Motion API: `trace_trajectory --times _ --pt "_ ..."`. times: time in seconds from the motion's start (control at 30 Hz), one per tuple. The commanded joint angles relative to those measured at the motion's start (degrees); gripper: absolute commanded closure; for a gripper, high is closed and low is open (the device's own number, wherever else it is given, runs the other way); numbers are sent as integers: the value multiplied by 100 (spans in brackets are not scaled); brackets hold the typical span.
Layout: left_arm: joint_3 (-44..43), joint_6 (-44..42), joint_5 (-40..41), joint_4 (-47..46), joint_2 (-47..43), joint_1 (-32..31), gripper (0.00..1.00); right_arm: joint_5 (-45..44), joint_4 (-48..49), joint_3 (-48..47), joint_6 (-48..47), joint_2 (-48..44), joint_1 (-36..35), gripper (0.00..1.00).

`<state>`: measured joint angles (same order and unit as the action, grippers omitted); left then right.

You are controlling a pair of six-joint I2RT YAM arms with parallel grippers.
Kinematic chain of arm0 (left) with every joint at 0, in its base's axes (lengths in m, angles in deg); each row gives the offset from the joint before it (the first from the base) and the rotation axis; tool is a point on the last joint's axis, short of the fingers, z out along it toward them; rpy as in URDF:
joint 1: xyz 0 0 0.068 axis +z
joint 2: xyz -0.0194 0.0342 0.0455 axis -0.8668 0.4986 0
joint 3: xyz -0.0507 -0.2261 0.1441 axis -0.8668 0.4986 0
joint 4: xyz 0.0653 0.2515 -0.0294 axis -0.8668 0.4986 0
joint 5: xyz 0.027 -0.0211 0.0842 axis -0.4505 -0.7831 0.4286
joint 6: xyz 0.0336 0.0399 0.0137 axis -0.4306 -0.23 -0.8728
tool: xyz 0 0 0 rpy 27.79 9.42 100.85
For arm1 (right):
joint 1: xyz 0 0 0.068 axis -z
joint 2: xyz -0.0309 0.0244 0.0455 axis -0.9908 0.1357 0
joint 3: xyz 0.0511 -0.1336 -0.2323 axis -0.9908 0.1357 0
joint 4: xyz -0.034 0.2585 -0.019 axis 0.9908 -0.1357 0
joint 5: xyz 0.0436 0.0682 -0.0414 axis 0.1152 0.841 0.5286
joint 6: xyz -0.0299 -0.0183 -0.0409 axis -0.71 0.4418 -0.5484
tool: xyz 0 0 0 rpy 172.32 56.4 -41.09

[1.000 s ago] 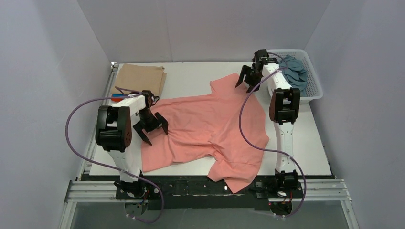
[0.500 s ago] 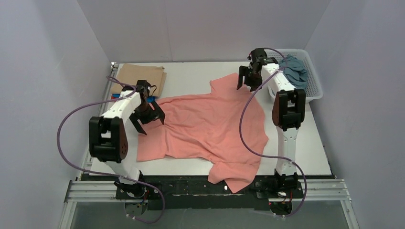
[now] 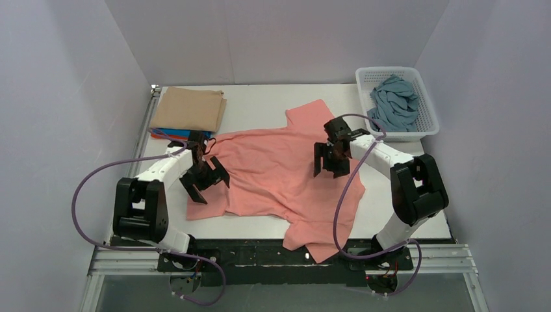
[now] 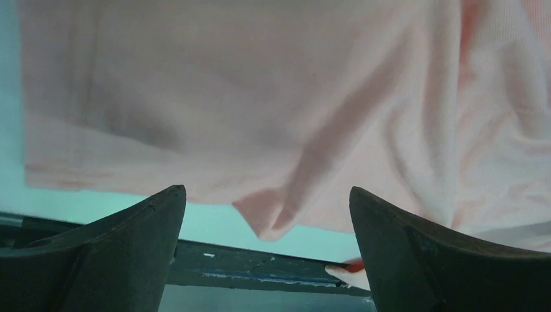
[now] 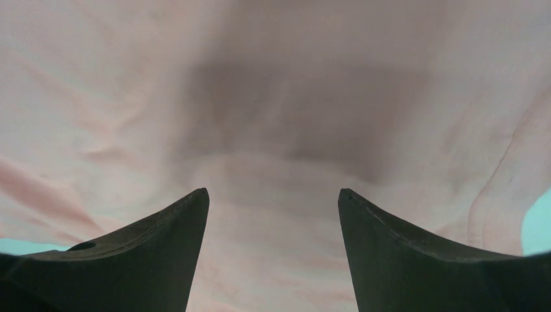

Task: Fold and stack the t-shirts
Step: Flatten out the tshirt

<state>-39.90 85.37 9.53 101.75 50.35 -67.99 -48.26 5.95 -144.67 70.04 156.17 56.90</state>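
Observation:
A salmon-pink t-shirt (image 3: 279, 175) lies spread and wrinkled across the middle of the table, one sleeve hanging over the near edge. My left gripper (image 3: 209, 186) hovers open over its left part; in the left wrist view (image 4: 268, 195) a small turned-up corner of the hem (image 4: 266, 218) lies between the fingers. My right gripper (image 3: 330, 169) is open above the shirt's right-middle, and only pink cloth (image 5: 273, 97) shows between its fingers (image 5: 273, 192). A folded tan t-shirt (image 3: 188, 109) tops a stack at back left, with bright blue cloth (image 3: 162, 133) peeking out beneath it.
A white mesh basket (image 3: 425, 123) at the back right holds a crumpled grey-blue t-shirt (image 3: 395, 103). The dark table edge (image 4: 260, 260) runs just below the shirt's hem. Purple cables loop from both arms.
My right arm has swung from beside the basket down to the shirt's right-middle. My left gripper shifted back, then nearer, over the shirt's left side, which now lies flatter.

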Motion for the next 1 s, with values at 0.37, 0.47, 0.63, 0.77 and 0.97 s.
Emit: trace_trajectory --times 0.37,0.47,0.63,0.77,0.97 --pt "487 -50 312 297 743 -24 2 365 -84 -434 -204 1121 921 19" --pt "331 -58 223 145 1048 54 2 534 -363 -1245 -568 1732 1018 19" --pt "-513 -226 365 282 1820 195 2 757 -1446 -2737 -638 2654 1220 20" --pt "-1122 -309 390 575 1981 297 2 1013 -1319 -2715 -792 2591 1371 23" --pt "-735 -62 80 950 546 289 2 478 -1121 -2414 -983 1343 1318 22"
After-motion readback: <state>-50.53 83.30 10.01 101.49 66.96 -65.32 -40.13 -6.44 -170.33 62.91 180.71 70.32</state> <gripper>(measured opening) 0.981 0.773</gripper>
